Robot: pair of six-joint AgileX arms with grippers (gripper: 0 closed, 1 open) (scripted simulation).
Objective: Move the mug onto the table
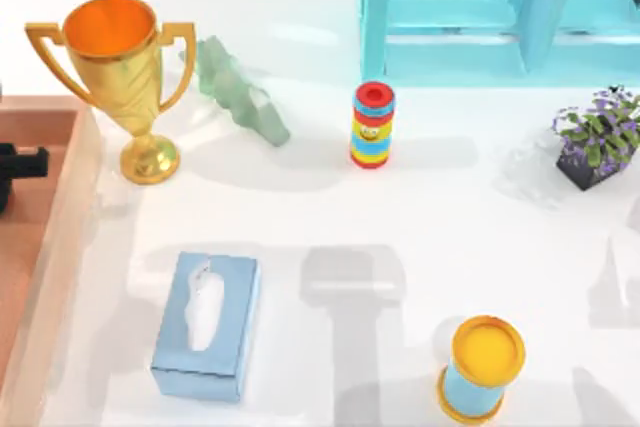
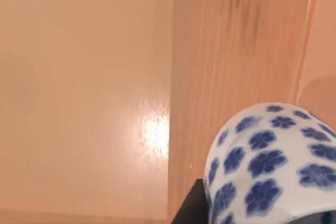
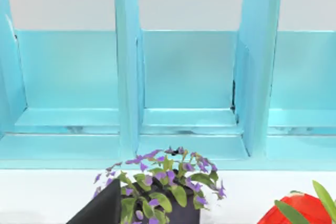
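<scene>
At the far left, the left gripper [image 1: 20, 162] hangs over the wooden tray [image 1: 70, 197]. I cannot tell if it is spread or pinching. In the left wrist view the mug [image 2: 273, 161] sits right up close to the gripper, inside the tray by its wall, white with blue flowers.

On the counter [image 1: 330, 217], going right, stand a gold trophy [image 1: 115, 77], a tissue box [image 1: 205, 325], a green toy [image 1: 240, 92], a striped ring stack [image 1: 372, 125], a blue can with a yellow top [image 1: 482, 367] and a potted plant [image 1: 598, 135]. A blue shelf [image 1: 480, 7] stands at the back. The right wrist view faces that plant and shelf.
</scene>
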